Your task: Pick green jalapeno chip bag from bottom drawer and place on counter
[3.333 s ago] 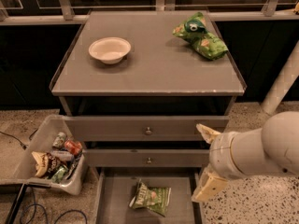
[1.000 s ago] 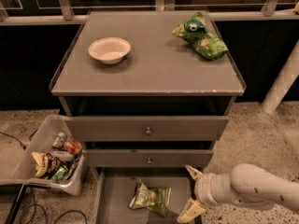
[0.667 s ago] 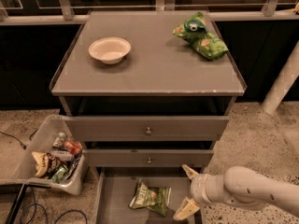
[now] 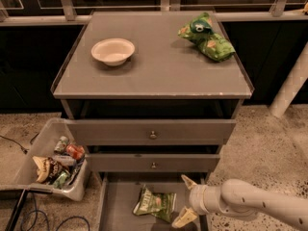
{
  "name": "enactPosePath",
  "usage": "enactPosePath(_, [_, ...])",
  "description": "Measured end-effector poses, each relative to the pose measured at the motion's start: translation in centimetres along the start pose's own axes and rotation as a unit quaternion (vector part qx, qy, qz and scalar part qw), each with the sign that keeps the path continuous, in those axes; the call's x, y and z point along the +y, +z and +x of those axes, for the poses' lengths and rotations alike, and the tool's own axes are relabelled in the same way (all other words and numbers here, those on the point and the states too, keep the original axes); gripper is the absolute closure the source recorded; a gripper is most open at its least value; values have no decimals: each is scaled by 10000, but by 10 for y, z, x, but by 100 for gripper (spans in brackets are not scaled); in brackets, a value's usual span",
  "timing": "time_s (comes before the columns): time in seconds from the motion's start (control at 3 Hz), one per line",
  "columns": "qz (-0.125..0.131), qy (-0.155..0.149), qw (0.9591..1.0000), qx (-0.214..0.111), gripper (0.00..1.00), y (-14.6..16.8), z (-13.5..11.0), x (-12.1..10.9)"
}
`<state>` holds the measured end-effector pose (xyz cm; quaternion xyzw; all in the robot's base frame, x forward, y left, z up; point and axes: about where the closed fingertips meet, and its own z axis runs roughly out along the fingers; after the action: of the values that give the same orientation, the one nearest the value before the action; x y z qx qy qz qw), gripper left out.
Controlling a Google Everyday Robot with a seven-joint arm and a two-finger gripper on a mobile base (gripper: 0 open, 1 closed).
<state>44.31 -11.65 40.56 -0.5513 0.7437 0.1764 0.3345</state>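
The green jalapeno chip bag (image 4: 155,204) lies flat in the open bottom drawer (image 4: 120,207), a pale olive bag with white lettering. My gripper (image 4: 185,200) is at the drawer's right side, just right of the bag and apart from it, with its two pale fingers spread open and nothing between them. My arm reaches in from the lower right. The counter (image 4: 154,66) is the grey top of the cabinet above.
On the counter stand a white bowl (image 4: 113,51) at the left and a brighter green bag (image 4: 207,37) at the back right. Two closed drawers with round knobs (image 4: 153,134) sit above the bottom drawer. A bin of snacks and cans (image 4: 53,163) stands on the floor at the left.
My gripper has come down from beside the middle drawer to the bottom drawer's level and moved left toward the chip bag. The bag has not moved.
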Motion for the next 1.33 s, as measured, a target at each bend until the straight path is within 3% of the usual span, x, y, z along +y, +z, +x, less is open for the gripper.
enactPosePath(0.67, [-118,220,9989,-403,0,72,37,0])
enactPosePath(1.0, [-121,217,9989,-401,0,73,37,1])
enactPosePath(1.33, [-205,201,9989,-366,0,97,38,1])
